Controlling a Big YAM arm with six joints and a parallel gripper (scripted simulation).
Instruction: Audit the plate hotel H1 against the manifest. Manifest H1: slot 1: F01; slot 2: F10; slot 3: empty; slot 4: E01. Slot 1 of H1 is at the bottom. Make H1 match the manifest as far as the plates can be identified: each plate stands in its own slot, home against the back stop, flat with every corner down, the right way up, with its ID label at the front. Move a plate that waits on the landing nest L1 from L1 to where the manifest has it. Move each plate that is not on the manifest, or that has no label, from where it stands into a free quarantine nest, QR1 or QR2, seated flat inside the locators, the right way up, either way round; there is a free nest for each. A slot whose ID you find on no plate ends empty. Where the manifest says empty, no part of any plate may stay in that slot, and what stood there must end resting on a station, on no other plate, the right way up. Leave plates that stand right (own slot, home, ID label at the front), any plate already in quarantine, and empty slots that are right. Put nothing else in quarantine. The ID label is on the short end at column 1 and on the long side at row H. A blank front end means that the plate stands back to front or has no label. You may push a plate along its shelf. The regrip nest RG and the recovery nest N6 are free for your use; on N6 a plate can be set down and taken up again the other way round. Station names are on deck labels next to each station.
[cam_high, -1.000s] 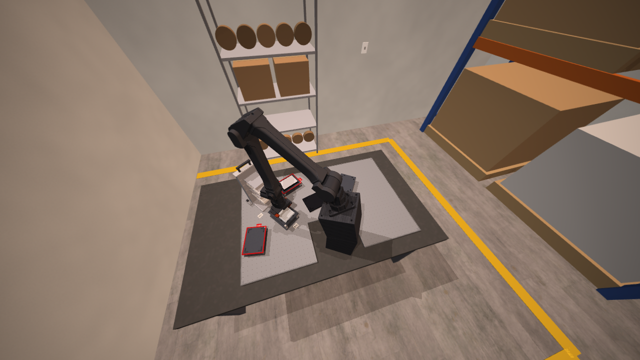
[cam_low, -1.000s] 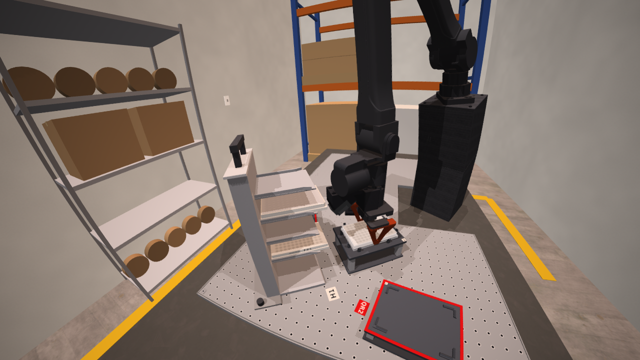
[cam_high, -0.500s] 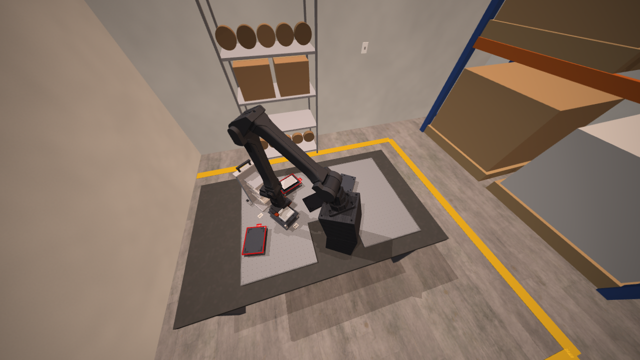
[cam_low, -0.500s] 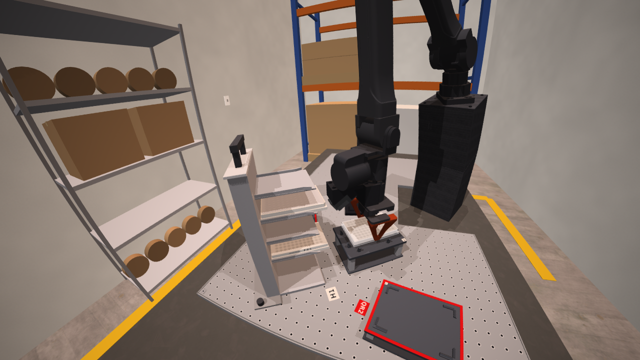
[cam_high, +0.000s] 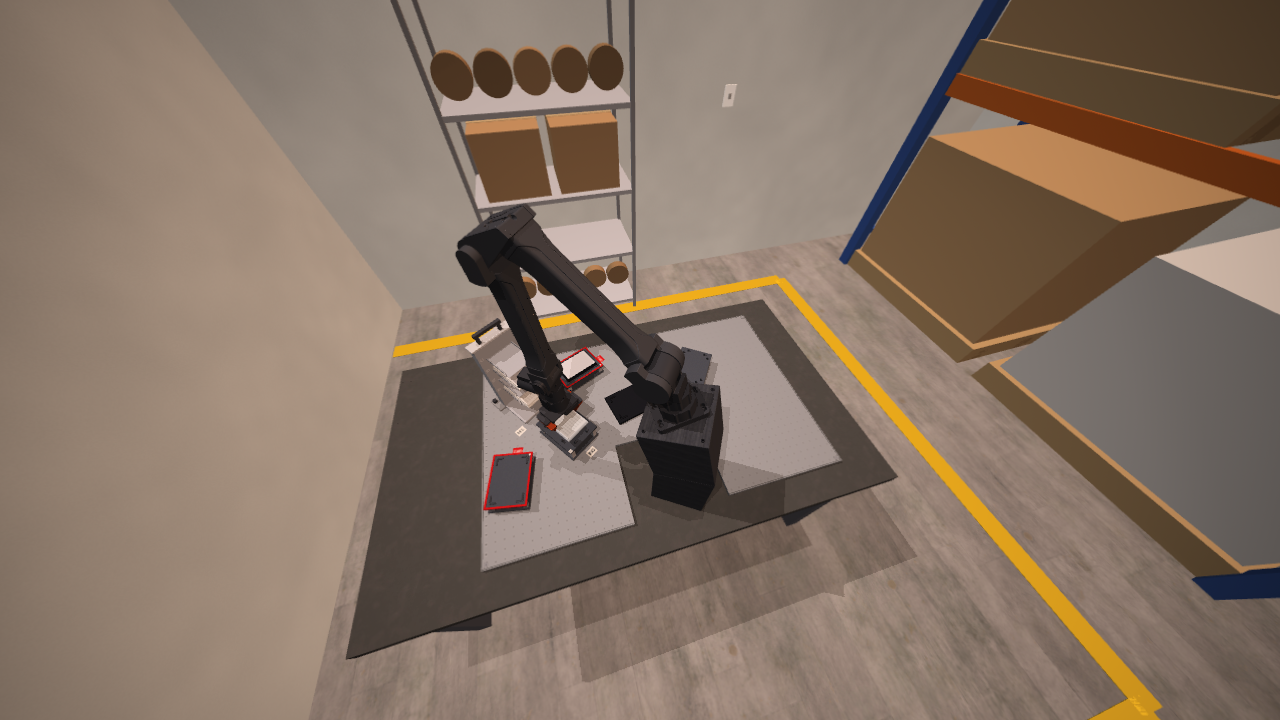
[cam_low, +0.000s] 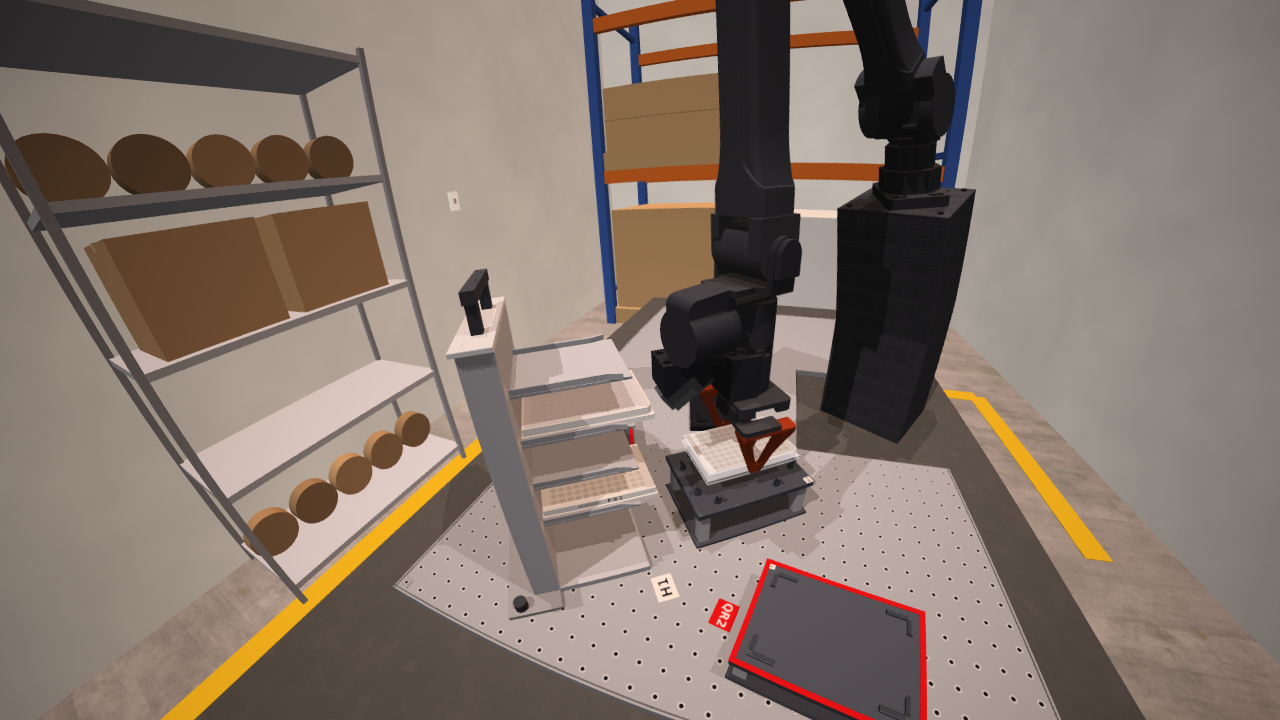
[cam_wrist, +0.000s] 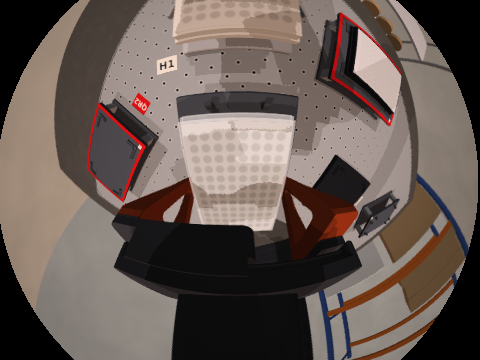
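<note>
My gripper (cam_low: 735, 429) (cam_wrist: 237, 181) (cam_high: 550, 413) is shut on a white well plate (cam_low: 716, 452) (cam_wrist: 236, 154). The red-brown fingers clamp its two long sides and hold it flat, a little above a dark raised nest (cam_low: 742, 506) (cam_wrist: 234, 102). The plate hotel H1 (cam_low: 497, 429) stands just left of it, its deck label (cam_low: 664, 588) (cam_wrist: 167, 64) in front. One plate (cam_low: 581, 407) lies on an upper shelf and one plate (cam_low: 595, 488) on a lower shelf; the bottom shelf is bare. No plate ID labels are readable.
The red-framed nest QR2 (cam_low: 827, 640) (cam_high: 508, 480) (cam_wrist: 114, 152) is empty at the front. Another red-framed nest (cam_high: 580, 363) (cam_wrist: 374, 67) holds a white plate. The arm's black pedestal (cam_low: 895, 304) stands at the right. A small dark nest (cam_wrist: 340, 180) lies near it.
</note>
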